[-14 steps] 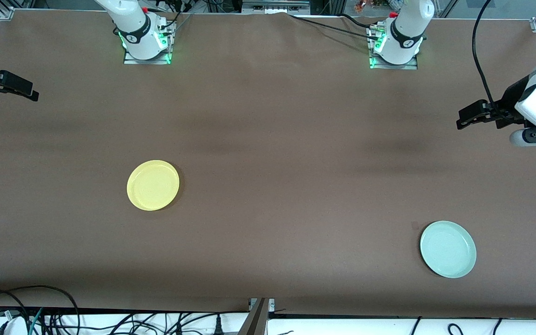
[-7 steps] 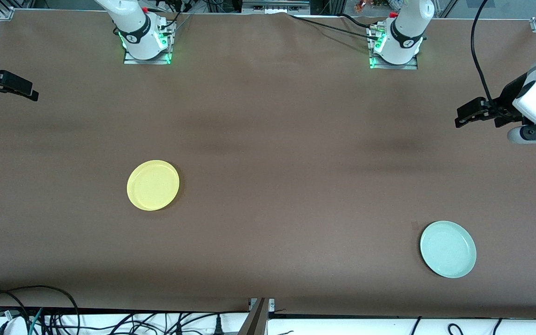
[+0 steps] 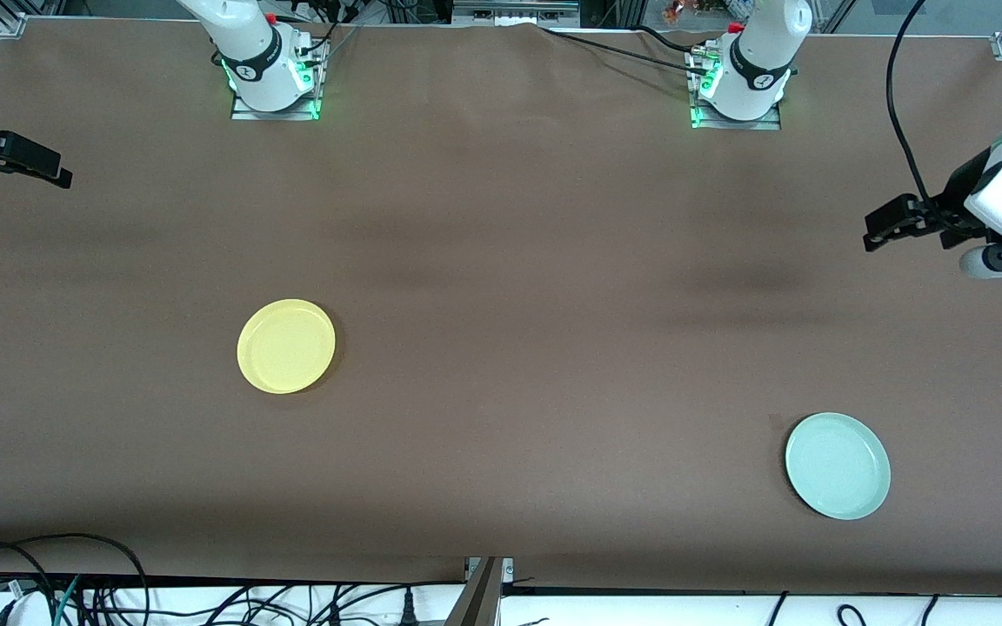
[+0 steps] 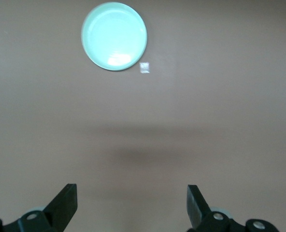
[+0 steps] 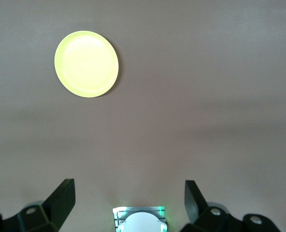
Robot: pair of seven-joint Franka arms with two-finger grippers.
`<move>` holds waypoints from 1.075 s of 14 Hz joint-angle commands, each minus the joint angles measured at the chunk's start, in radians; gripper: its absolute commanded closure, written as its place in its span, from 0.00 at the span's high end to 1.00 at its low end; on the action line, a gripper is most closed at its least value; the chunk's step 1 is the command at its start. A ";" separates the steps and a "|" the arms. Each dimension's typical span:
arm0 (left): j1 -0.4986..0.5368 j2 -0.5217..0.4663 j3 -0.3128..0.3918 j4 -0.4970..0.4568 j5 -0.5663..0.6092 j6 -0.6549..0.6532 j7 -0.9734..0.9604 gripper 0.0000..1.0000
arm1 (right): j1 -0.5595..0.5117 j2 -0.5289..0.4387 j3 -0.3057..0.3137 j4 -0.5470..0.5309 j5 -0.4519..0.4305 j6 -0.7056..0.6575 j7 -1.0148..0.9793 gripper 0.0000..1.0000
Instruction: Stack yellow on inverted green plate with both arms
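The yellow plate lies hollow side up on the brown table, toward the right arm's end; it also shows in the right wrist view. The green plate lies hollow side up near the front edge, toward the left arm's end, and shows in the left wrist view. My left gripper hangs open and empty over bare table at the left arm's end. My right gripper hangs open and empty over the table's edge at the right arm's end. Both are far from the plates.
The arm bases stand along the table's back edge; the right arm's base shows in its wrist view. A small pale scrap lies beside the green plate. Cables hang below the front edge.
My left gripper has shifted slightly toward the table's edge at its own end and a little lower in the front view. The right arm and both plates have not moved.
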 commanded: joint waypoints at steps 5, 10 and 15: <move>0.007 0.006 0.004 -0.005 0.033 0.031 0.009 1.00 | 0.000 -0.009 0.000 0.012 -0.004 -0.021 0.004 1.00; -0.006 0.062 0.003 -0.004 0.032 0.034 0.000 1.00 | -0.002 -0.009 -0.003 0.010 -0.004 -0.022 0.004 1.00; 0.000 0.081 -0.004 -0.001 0.015 0.041 -0.002 1.00 | 0.000 -0.009 0.006 0.010 -0.004 -0.022 0.004 1.00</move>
